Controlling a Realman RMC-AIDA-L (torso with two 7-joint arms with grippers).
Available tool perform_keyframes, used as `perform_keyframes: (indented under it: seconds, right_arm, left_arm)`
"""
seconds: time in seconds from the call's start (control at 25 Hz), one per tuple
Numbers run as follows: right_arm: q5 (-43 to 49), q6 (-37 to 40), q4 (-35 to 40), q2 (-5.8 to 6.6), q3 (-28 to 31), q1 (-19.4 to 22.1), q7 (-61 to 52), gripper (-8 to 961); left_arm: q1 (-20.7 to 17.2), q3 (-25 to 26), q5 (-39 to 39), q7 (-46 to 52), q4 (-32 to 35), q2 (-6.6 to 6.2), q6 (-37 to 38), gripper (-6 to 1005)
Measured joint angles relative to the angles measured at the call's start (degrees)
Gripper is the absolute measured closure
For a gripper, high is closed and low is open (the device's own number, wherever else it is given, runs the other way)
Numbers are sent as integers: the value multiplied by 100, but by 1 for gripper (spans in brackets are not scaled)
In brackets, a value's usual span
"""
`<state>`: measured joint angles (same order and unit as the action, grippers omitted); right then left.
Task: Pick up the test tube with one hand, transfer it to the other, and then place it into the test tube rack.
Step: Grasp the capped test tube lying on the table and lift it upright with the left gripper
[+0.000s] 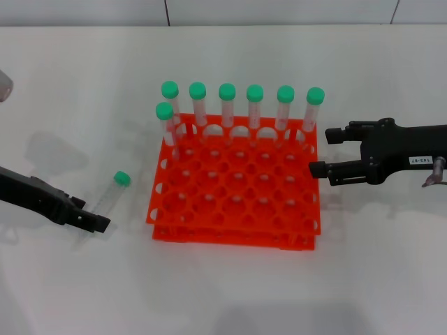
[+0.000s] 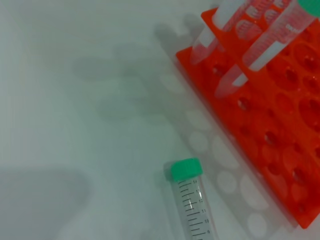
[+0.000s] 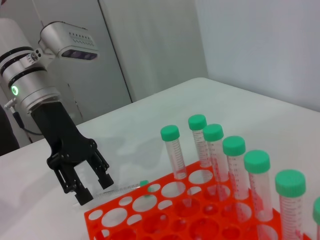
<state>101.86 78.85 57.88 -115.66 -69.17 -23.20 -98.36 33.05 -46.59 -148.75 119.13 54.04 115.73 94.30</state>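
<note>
White matte tabletop [image 1: 230, 293] carries the bright orange-red plastic grid rack [image 1: 234, 199] mid-table, and one clear plastic tube with green screw cap [image 1: 114, 193] lying flat beside the rack's left edge, apart from it.

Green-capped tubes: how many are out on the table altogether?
8. Seven stand upright in the test tube rack: six along its far row and one just in front at its left end. The eighth, the test tube, lies on the table left of the rack.

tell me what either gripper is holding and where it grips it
Nothing is held. The left gripper is open near the lying tube; the right gripper is open beside the rack.
</note>
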Motion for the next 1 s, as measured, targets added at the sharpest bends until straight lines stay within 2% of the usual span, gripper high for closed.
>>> perform_keyframes:
  seconds: [0.52, 1.0]
  right_arm:
    - [0, -4, -6, 0, 0, 0, 52, 142]
    - [0, -51, -6, 0, 0, 0, 54, 141]
  left_arm:
    - [0, -78, -6, -4, -1, 25, -26, 231]
    - [78, -171, -106, 11, 2, -32, 10, 235]
